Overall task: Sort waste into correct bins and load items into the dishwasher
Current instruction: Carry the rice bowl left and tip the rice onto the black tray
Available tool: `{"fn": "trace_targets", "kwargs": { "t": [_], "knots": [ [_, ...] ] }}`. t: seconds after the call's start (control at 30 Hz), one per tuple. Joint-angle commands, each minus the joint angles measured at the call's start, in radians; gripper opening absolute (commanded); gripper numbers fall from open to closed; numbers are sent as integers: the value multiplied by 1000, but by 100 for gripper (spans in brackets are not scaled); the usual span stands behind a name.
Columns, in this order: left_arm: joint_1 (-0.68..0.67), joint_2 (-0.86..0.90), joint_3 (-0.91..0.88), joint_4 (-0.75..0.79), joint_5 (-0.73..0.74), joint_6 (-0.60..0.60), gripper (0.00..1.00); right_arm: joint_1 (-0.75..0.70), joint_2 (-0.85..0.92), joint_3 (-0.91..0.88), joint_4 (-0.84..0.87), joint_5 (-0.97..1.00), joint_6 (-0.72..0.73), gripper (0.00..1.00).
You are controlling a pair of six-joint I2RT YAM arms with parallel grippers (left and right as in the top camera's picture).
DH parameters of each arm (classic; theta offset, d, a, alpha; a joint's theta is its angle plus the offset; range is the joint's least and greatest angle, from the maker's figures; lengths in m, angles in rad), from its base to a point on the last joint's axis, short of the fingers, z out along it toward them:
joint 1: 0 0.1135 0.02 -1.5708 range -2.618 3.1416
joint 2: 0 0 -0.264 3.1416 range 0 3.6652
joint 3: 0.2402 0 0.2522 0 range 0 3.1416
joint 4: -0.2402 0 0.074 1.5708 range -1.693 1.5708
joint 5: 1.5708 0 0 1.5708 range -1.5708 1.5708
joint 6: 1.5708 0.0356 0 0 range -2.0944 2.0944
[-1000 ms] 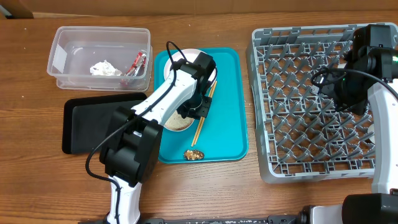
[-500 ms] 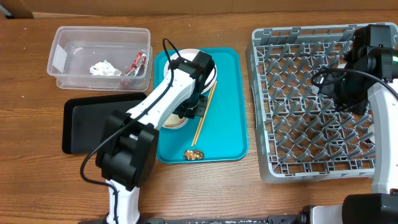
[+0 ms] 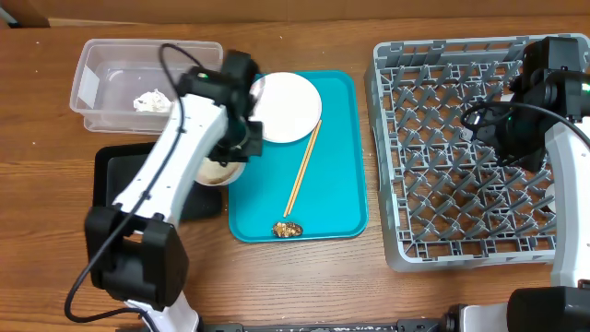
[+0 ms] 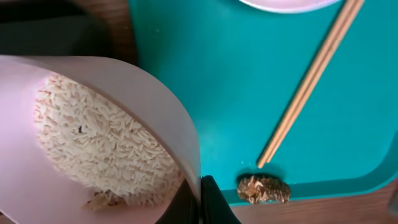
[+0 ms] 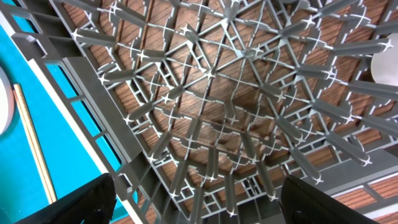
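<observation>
Over the dish rack (image 3: 461,157) the right gripper (image 5: 193,199) hangs unchanged, jaws spread wide and empty. The left gripper (image 4: 198,200) has swung off the teal tray (image 3: 336,184) to the edge of the black tray (image 3: 120,175), pinched on the rim of the bowl (image 4: 124,81), baring the plate (image 3: 286,109). The rice (image 4: 99,143) inside looks ready for dumping.

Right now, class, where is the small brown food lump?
In the overhead view, the brown food lump lies at the near edge of the teal tray, just below the lower tips of the chopsticks.
</observation>
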Motion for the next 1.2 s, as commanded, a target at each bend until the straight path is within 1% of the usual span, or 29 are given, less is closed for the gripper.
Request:
{"fn": "trace_targets", "kwargs": {
  "t": [0.0,0.1,0.17,0.2,0.33,0.37,0.43,0.47,0.5,0.57,0.63,0.67,0.77,0.87,1.17],
  "knots": [
    [126,-21,5,5,158,104,4,-4,-4,9,-2,10,-6,87],
    [231,-21,3,0,270,187,4,-4,-4,9,-2,10,-6,87],
    [310,-21,-9,9,373,237,4,-4,-4,9,-2,11,-6,87],
    [367,-21,-30,17,452,283,4,-4,-4,9,-2,10,-6,87],
    [479,-21,-104,33,620,402,4,-4,-4,9,-4,10,-6,87],
    [521,-21,-143,57,712,451,4,-4,-4,9,-5,10,-6,87],
    [574,-21,-191,84,811,502,4,-4,-4,9,-6,10,-6,87],
    [624,-21,-230,101,908,551,4,-4,-4,9,-7,10,-6,87],
    [643,-21,-246,107,951,574,4,-4,-4,9,-7,10,-6,87],
    [699,-19,-287,109,1098,655,4,-4,-4,9,-8,10,-6,87],
    [755,-19,-325,110,1243,706,4,-4,-4,9,-8,10,-6,87],
    [776,-19,-338,109,1283,719,4,-4,-4,9,-8,10,-6,87],
    [841,-19,-355,101,1304,716,4,-4,-4,9,-9,10,-6,87],
    [866,-19,-355,101,1325,695,4,-4,-4,9,-9,10,-6,87],
    [868,-19,-355,102,1325,695,4,-4,-4,9,-9,10,-6,87]
  ]
}}
